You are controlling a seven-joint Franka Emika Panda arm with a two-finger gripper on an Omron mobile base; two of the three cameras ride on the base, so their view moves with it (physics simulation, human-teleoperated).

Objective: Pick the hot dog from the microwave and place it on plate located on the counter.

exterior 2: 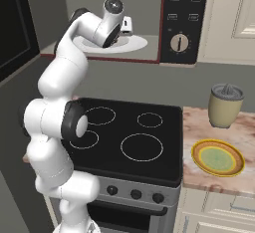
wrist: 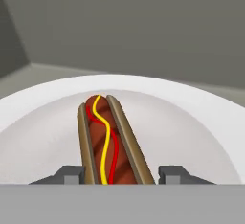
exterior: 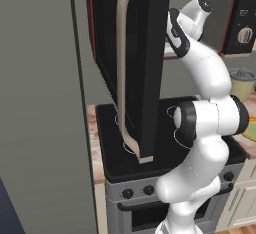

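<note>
Inside the grey microwave (exterior 2: 149,28), a smooth white dish (wrist: 191,117) holds the oblong hot dog (wrist: 109,141), pointing away lengthwise between the gripper's (wrist: 119,174) wide-spread fingers.

End effector (wrist: 118,175) inside microwave (exterior 2: 183,23) cavity, low over dish (wrist: 191,122). Hot dog (wrist: 107,141) lies on dish, running straight ahead from between the fingers (wrist: 72,175), one each side. Open door (exterior: 135,68) to its left. Stove (exterior 2: 134,137) below. Surface (exterior 2: 219,177) down right, carrying plate (exterior 2: 217,158), juicer (exterior 2: 225,105) behind plate.
</note>
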